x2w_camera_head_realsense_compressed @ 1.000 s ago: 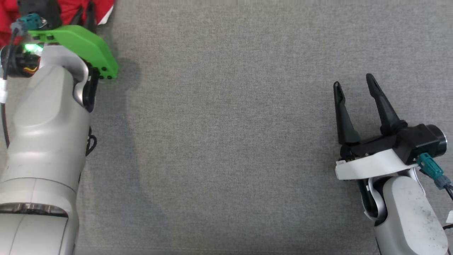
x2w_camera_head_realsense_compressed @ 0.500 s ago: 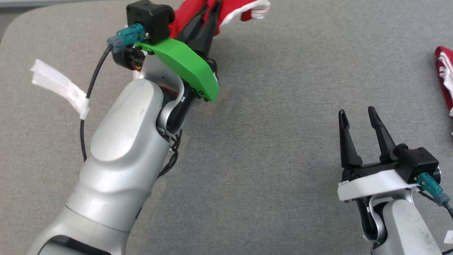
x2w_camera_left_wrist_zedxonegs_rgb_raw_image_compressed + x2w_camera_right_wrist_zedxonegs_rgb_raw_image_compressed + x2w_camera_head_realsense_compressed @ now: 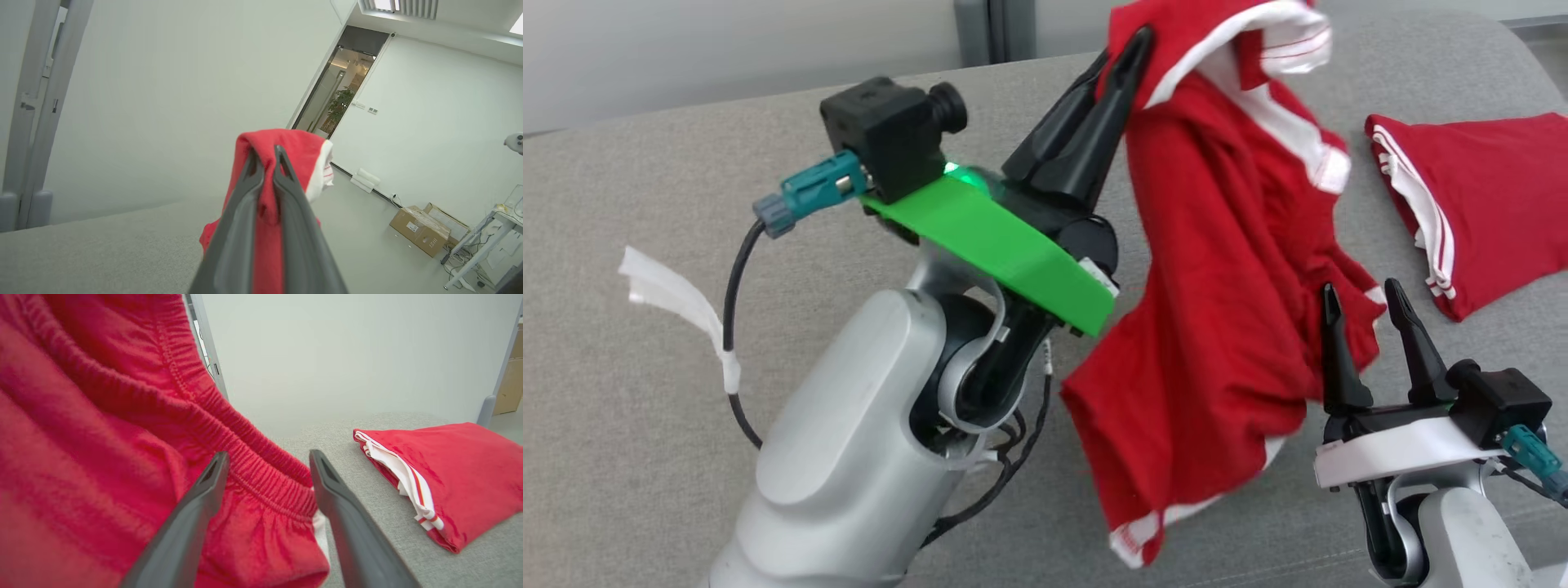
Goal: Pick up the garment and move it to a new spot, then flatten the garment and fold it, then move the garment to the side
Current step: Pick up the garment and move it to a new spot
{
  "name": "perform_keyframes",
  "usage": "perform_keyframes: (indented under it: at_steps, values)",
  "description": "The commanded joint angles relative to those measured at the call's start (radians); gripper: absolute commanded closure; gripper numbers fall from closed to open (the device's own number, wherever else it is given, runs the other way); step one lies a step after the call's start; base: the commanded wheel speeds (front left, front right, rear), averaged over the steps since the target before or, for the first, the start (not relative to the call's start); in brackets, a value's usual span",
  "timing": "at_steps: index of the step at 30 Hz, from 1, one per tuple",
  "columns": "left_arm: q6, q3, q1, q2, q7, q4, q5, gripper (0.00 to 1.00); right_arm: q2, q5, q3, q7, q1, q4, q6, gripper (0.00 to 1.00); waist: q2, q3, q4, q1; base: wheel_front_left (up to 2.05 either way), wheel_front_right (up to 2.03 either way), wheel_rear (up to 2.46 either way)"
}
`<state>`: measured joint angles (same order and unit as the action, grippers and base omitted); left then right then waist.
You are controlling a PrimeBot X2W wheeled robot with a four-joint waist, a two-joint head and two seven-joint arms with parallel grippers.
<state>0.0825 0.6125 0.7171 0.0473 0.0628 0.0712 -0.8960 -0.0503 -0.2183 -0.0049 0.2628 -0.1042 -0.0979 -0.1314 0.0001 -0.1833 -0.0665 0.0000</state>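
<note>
Item: red shorts [image 3: 1217, 310], lifted clear, pick-up stage
Nearest, right gripper [image 3: 1361, 287]: jaws spread wide and empty, as a second ago, its fingers now just in front of the hanging cloth, with the elastic waistband [image 3: 253, 473] crossing the gap between them in the right wrist view. Middle, red shorts: a second ago only a scrap at the corner of the head view, which has since swung upward; now hanging full length over the grey fabric surface [image 3: 645, 204], white-trimmed hem low, contact with the surface not discernible. Above, left gripper [image 3: 1137, 45]: raised, still clamped tight on a bunch of the cloth. Farthest, folded red garment [image 3: 1494, 196]: lying apart at the right. Judgement: pick-up appears done; carrying to a new spot, flattening and folding remain
</note>
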Motion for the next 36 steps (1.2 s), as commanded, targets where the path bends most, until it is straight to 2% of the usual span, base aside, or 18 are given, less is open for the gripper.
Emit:
perform_keyframes:
  at_steps: [1,4,10,13,18,21,23,24,25,31,36]
  values:
    - [0.017,-0.020,-0.035,0.008,-0.014,-0.030,-0.012,1.00,-0.001,-0.005,0.000,0.002,0.012,0.002,0.001,0.00,-0.0001,0.013,-0.029,0.0000,0.00,0.00,0.00]
    - [0.040,-0.056,-0.073,0.030,-0.040,-0.125,-0.019,1.00,-0.001,-0.007,-0.001,0.002,0.014,0.004,0.001,0.00,-0.0001,0.009,-0.038,0.0000,0.00,0.00,0.00]
    - [0.057,-0.136,-0.059,0.083,-0.121,-0.415,-0.003,1.00,-0.001,0.001,0.001,0.002,0.005,-0.004,0.001,0.00,-0.0001,-0.005,-0.049,0.0000,0.00,0.00,0.00]
    - [0.034,-0.182,-0.011,0.090,-0.188,-0.558,-0.012,1.00,-0.001,0.005,0.013,0.002,-0.006,-0.010,0.001,0.00,-0.0001,-0.013,-0.057,0.0000,0.00,0.00,0.00]
    - [-0.037,-0.219,0.075,0.092,-0.281,-0.748,-0.002,1.00,-0.001,0.014,0.026,0.002,-0.018,-0.015,0.001,0.00,-0.0001,-0.024,-0.072,0.0000,0.00,0.00,0.00]
    - [-0.057,-0.236,0.128,0.095,-0.313,-0.843,0.017,1.00,-0.001,0.017,0.031,0.002,-0.019,-0.018,0.001,0.00,-0.0001,-0.032,-0.081,0.0000,0.00,0.00,0.00]
    - [-0.068,-0.241,0.148,0.097,-0.322,-0.891,0.040,0.53,-0.001,0.015,0.035,0.002,-0.017,-0.021,0.001,0.00,-0.0001,-0.034,-0.089,0.0000,0.00,0.00,0.00]
    - [-0.071,-0.247,0.156,0.098,-0.326,-0.908,0.051,0.09,-0.001,0.013,0.036,0.002,-0.017,-0.021,0.001,0.00,-0.0001,-0.036,-0.091,0.0000,0.00,0.00,0.00]
    - [-0.068,-0.258,0.159,0.099,-0.328,-0.928,0.060,0.00,-0.001,0.010,0.035,0.002,-0.016,-0.023,0.001,0.00,-0.0001,-0.038,-0.093,0.0000,0.00,0.00,0.00]
    - [-0.030,-0.350,0.096,0.109,-0.328,-0.870,0.195,0.00,-0.001,0.009,0.011,0.002,-0.002,-0.017,0.001,0.00,-0.0001,-0.031,-0.078,0.0000,0.00,0.00,0.00]
    - [-0.039,-0.422,-0.052,0.081,-0.328,-0.706,0.329,0.00,-0.001,0.037,-0.032,0.002,0.024,-0.009,0.001,0.00,-0.0001,0.009,-0.042,0.0000,0.00,0.00,0.00]
